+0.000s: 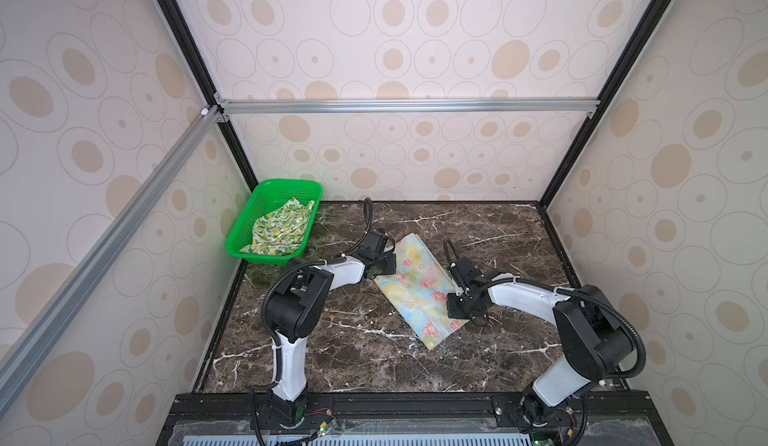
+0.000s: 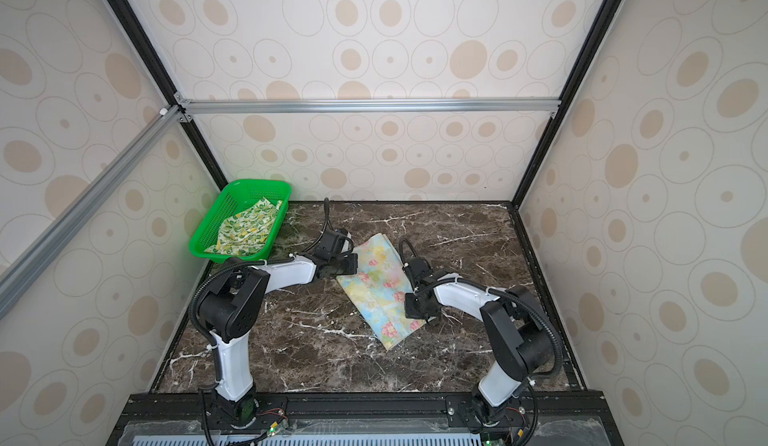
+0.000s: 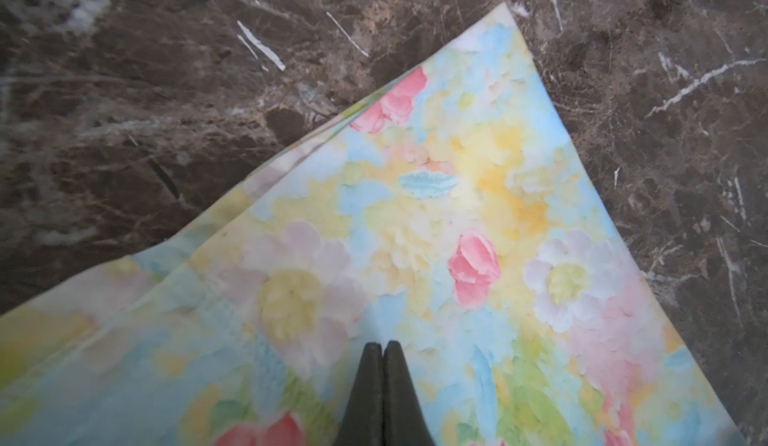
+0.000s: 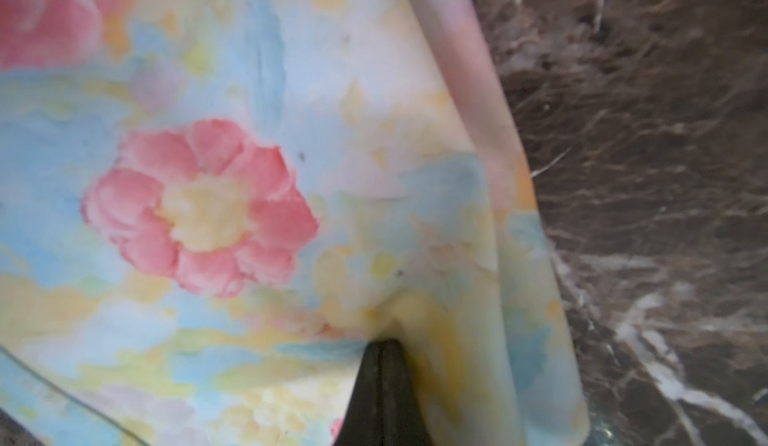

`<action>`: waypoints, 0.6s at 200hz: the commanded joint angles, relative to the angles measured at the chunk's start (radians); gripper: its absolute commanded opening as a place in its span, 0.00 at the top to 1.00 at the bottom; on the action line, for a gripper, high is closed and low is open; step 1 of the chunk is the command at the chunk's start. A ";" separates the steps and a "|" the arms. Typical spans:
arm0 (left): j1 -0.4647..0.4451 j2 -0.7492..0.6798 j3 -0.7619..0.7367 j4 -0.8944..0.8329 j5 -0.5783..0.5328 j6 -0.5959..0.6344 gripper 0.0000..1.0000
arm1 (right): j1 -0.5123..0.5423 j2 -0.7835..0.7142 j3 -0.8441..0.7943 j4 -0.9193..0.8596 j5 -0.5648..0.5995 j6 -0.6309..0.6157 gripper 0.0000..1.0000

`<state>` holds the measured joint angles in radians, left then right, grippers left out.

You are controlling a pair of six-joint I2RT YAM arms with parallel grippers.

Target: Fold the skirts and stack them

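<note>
Now | left pincer (image 3: 382, 346) closed over floral skirt (image 1: 419, 290) | right pincer (image 4: 386, 344) pinching it | lemon skirt (image 1: 282, 228) in basket (image 1: 249, 215)

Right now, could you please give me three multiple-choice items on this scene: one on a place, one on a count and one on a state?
1. Where is the lemon skirt?
A. in the green basket
B. hanging from the frame
C. held up in the air

2. How many skirts lie on the marble table?
A. none
B. one
C. two

3. How do the right jaws stand?
A. wide open
B. half open and empty
C. shut on a pinch of the floral skirt

Answers:
1 A: both top views show the lemon print inside the basket walls.
2 B: only the floral skirt lies on the marble.
3 C: in the right wrist view the tips meet and the cloth puckers at them.
</note>
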<state>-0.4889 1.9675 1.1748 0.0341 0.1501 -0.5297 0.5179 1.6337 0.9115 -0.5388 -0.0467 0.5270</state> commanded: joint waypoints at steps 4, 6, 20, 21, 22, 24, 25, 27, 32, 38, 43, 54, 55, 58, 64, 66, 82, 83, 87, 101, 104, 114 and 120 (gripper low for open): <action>0.010 -0.014 -0.041 -0.006 -0.016 0.001 1.00 | -0.032 0.062 0.033 -0.056 0.076 -0.040 1.00; 0.010 -0.016 -0.045 -0.007 -0.018 -0.001 1.00 | -0.035 0.067 0.034 -0.058 0.078 -0.044 1.00; 0.011 -0.040 -0.078 -0.013 -0.022 -0.012 1.00 | -0.064 0.096 0.059 -0.070 0.079 -0.068 1.00; 0.012 -0.041 -0.081 -0.015 -0.021 -0.014 1.00 | -0.065 0.098 0.061 -0.071 0.080 -0.070 1.00; 0.012 -0.043 -0.084 -0.015 -0.022 -0.014 1.00 | -0.068 0.100 0.063 -0.071 0.079 -0.071 1.00; 0.012 -0.046 -0.089 -0.016 -0.022 -0.016 1.00 | -0.072 0.104 0.065 -0.072 0.077 -0.077 1.00; 0.012 -0.049 -0.090 -0.016 -0.022 -0.017 1.00 | -0.074 0.106 0.067 -0.073 0.076 -0.079 1.00; 0.011 -0.053 -0.096 -0.016 -0.021 -0.021 1.00 | -0.077 0.110 0.070 -0.073 0.075 -0.085 1.00; 0.012 -0.063 -0.115 -0.017 -0.020 -0.029 1.00 | -0.085 0.119 0.081 -0.075 0.078 -0.095 1.00; 0.012 -0.078 -0.137 -0.015 -0.017 -0.039 1.00 | -0.093 0.128 0.092 -0.075 0.084 -0.107 1.00; 0.011 -0.096 -0.157 -0.013 -0.014 -0.052 1.00 | -0.099 0.136 0.102 -0.075 0.093 -0.118 1.00; 0.010 -0.135 -0.207 -0.006 -0.014 -0.080 1.00 | -0.112 0.153 0.130 -0.072 0.116 -0.140 1.00; 0.010 -0.139 -0.212 -0.005 -0.014 -0.083 1.00 | -0.114 0.156 0.132 -0.073 0.116 -0.142 1.00; 0.012 -0.150 -0.224 -0.004 -0.015 -0.093 1.00 | -0.119 0.161 0.142 -0.076 0.117 -0.148 1.00; 0.011 -0.175 -0.251 -0.004 -0.014 -0.110 1.00 | -0.126 0.171 0.162 -0.071 0.112 -0.166 1.00; 0.011 -0.184 -0.259 -0.003 -0.014 -0.116 1.00 | -0.128 0.172 0.166 -0.067 0.111 -0.172 1.00; 0.011 -0.254 -0.314 -0.007 -0.009 -0.157 1.00 | -0.129 0.174 0.206 -0.063 0.118 -0.209 1.00; 0.011 -0.259 -0.317 -0.007 -0.009 -0.158 1.00 | -0.130 0.174 0.209 -0.064 0.117 -0.210 1.00; 0.011 -0.276 -0.325 -0.007 -0.010 -0.163 1.00 | -0.129 0.169 0.217 -0.068 0.111 -0.217 1.00; 0.011 -0.328 -0.332 -0.016 -0.012 -0.167 1.00 | -0.122 0.140 0.242 -0.087 0.097 -0.229 1.00; 0.010 -0.335 -0.328 -0.021 -0.013 -0.165 1.00 | -0.117 0.130 0.244 -0.093 0.094 -0.230 1.00; 0.010 -0.351 -0.309 -0.037 -0.011 -0.150 1.00 | -0.102 0.097 0.248 -0.106 0.073 -0.231 1.00; 0.010 -0.354 -0.293 -0.043 -0.005 -0.136 1.00 | -0.089 0.077 0.247 -0.117 0.061 -0.224 1.00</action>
<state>-0.4839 1.6627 0.8360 0.0139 0.1501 -0.6571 0.3965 1.7821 1.1324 -0.5873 0.0303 0.3347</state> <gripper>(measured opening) 0.047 0.041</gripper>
